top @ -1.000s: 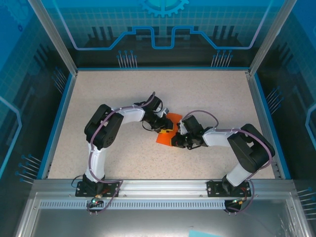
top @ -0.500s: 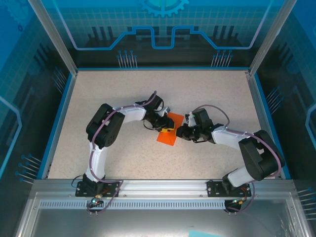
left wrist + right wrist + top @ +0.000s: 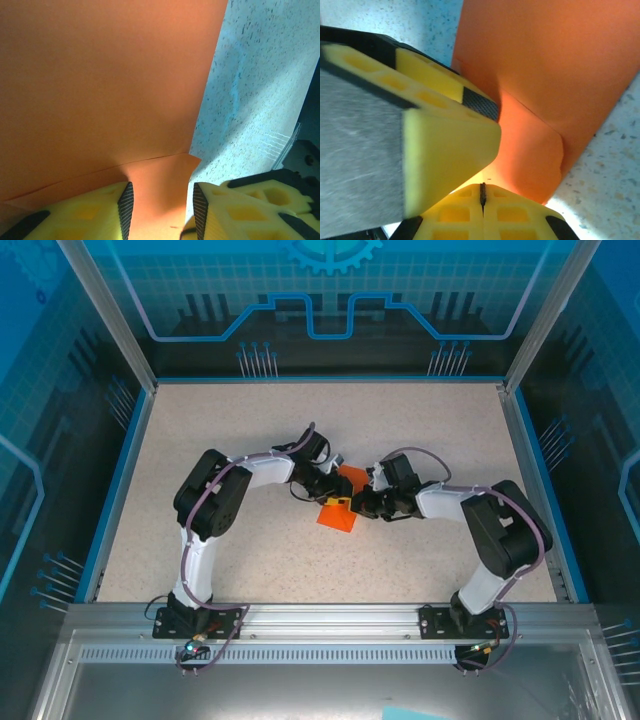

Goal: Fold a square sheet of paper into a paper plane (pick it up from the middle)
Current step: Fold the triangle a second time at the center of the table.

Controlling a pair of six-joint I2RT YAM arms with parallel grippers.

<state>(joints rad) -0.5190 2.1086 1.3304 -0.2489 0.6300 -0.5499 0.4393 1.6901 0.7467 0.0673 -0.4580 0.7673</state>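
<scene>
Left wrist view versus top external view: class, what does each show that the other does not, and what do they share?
Left wrist: a crease across the paper plane, with a folded corner lying between the parted fingers of the left gripper. Top external: the right gripper at the paper's right edge, opposite the left one, and the blue rim around the table. Shared: orange paper on the speckled surface.
</scene>
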